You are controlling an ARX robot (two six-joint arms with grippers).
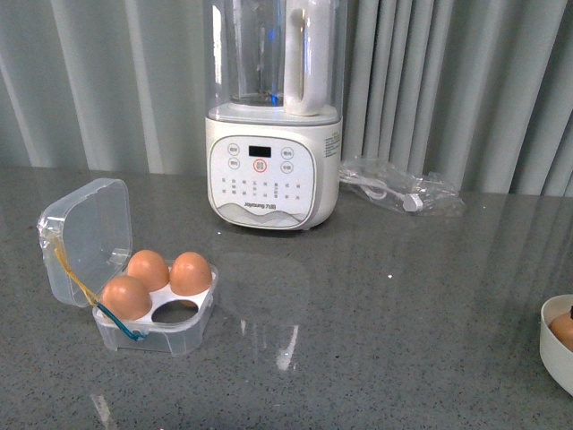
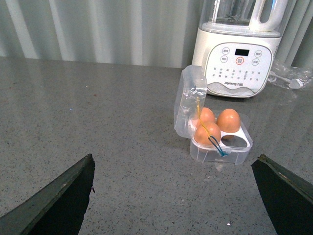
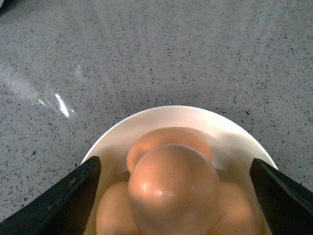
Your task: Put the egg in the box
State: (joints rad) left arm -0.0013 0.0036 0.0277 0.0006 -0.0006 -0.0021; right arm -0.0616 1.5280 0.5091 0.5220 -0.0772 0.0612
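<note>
The egg (image 3: 173,193) lies topmost in the white bowl (image 3: 230,129) at the desk's (image 1: 376,340) right edge, between the right pincer's (image 3: 173,164) wide-spread fingers. The open box (image 1: 166,336), one hole empty, stands near the left edge; the left pincer (image 2: 172,160) gapes wide.

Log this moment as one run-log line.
box open, three eggs in, one hole empty | left tool open, facing box | right tool open over top egg in bowl | egg not gripped

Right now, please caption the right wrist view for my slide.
Open right hand above a round white bowl of smooth orange-brown eggs on a speckled grey countertop.
</note>
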